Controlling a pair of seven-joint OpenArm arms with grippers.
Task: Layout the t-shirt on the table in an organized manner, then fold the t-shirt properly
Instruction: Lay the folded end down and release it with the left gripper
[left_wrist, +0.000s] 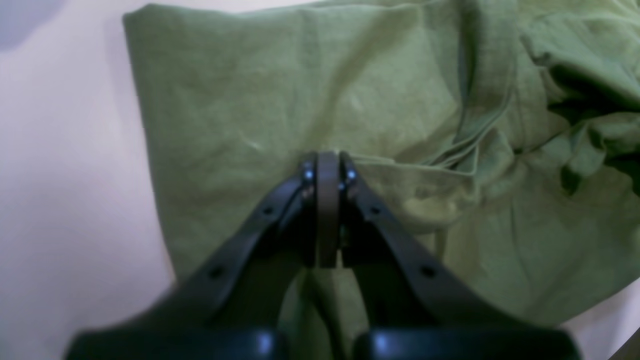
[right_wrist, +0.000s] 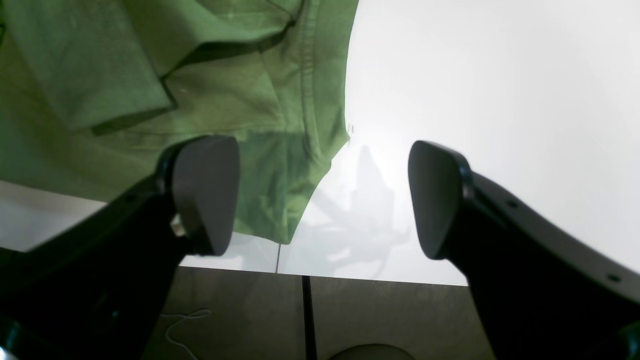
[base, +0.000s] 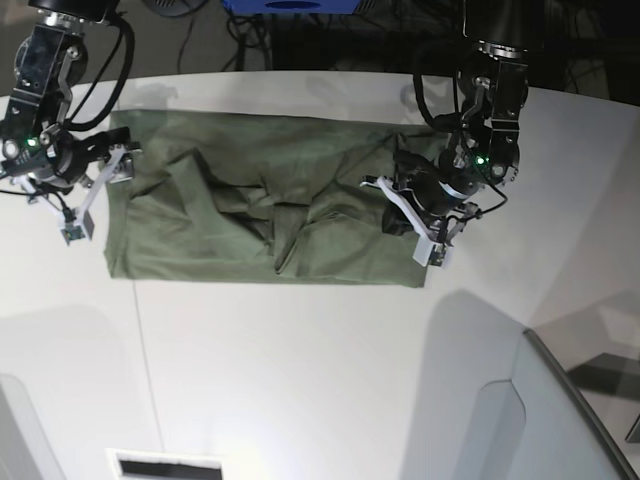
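t-shirt (base: 250, 215) apparently rumpled on table (base: 300, 370)

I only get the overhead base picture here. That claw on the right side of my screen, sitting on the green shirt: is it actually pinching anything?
Observer: Its own camera shows the left claw shut, tips pressed together on the t-shirt, near a fold.
Operator: And the other claw?
Observer: The right claw is wide open, one finger over the cloth, the other over bare table.
Operator: Is it touching the shirt?
Observer: I cannot tell; nothing lies between its fingers but the shirt's edge and table.
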